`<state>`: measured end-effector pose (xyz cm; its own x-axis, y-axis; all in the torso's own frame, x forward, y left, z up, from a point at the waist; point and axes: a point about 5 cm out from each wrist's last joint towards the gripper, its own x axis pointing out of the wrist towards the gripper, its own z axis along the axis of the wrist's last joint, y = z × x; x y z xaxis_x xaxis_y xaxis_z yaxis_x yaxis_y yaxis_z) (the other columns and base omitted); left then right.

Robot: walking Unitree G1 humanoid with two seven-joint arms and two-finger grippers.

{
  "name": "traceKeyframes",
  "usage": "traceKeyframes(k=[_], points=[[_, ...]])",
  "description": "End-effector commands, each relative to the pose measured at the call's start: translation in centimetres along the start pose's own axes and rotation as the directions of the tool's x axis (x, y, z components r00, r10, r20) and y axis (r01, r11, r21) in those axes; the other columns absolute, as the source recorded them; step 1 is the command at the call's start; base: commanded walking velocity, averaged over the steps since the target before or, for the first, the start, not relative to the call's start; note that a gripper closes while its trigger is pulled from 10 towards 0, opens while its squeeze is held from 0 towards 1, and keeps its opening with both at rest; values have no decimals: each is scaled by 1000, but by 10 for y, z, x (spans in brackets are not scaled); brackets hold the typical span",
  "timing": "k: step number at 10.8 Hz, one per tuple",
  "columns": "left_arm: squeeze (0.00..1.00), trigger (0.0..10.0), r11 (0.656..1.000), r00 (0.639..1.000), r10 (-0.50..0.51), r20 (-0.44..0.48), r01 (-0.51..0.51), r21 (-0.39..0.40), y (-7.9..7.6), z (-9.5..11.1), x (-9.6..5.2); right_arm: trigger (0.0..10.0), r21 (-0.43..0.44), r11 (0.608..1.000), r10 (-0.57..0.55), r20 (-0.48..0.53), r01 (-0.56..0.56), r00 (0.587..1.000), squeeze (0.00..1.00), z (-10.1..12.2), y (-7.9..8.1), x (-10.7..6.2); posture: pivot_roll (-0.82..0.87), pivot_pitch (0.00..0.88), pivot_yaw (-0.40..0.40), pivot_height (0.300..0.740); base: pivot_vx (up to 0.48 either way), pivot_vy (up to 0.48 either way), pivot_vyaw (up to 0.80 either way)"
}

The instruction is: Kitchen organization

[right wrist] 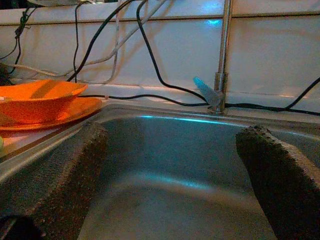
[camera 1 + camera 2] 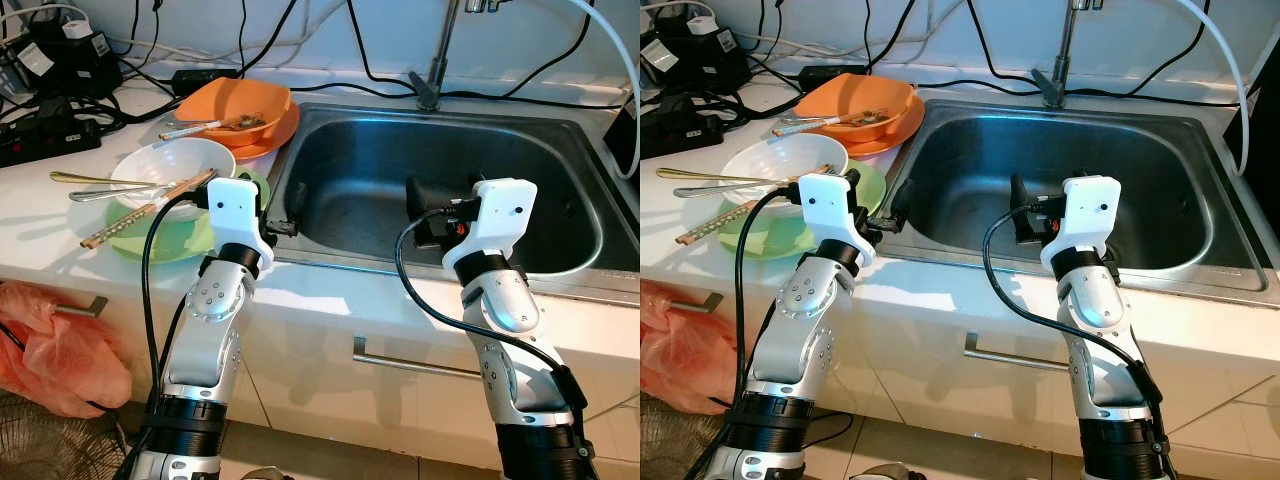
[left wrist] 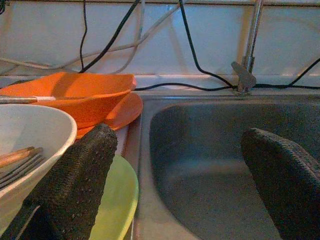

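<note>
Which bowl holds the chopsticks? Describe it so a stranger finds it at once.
Start at the steel sink and look to the counter on its left. Nearest the front edge, a white bowl sits on a green plate. Wooden chopsticks lie across its rim.

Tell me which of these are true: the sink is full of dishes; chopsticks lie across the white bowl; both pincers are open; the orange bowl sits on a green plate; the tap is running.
1. The sink is full of dishes: false, its basin looks bare.
2. Chopsticks lie across the white bowl: true.
3. The left pincer and right pincer are both open: true.
4. The orange bowl sits on a green plate: false, it rests on an orange plate.
5. The tap is running: false, no water shows.
</note>
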<state>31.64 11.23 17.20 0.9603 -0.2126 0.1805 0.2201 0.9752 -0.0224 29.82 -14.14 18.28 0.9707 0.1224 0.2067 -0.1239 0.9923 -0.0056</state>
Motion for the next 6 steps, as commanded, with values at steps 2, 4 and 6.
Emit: traceKeyframes(k=[2,4,6], points=[[0,10000,1000,1000,4,1,-4,13,1,1,2,10000,-1,1000,-8,10,8,1000,0,3,-1,-1,101,19,58,740,0,0,0],[0,10000,1000,1000,5,1,-5,13,1,1,2,10000,-5,1000,-10,3,10,1000,0,3,-1,0,0,0,0,740,0,0,0],[0,10000,999,1000,10,-4,-9,33,2,0,4,10000,-10,1000,1,-50,-1,999,0,-12,0,-1,94,18,49,740,0,0,0]])
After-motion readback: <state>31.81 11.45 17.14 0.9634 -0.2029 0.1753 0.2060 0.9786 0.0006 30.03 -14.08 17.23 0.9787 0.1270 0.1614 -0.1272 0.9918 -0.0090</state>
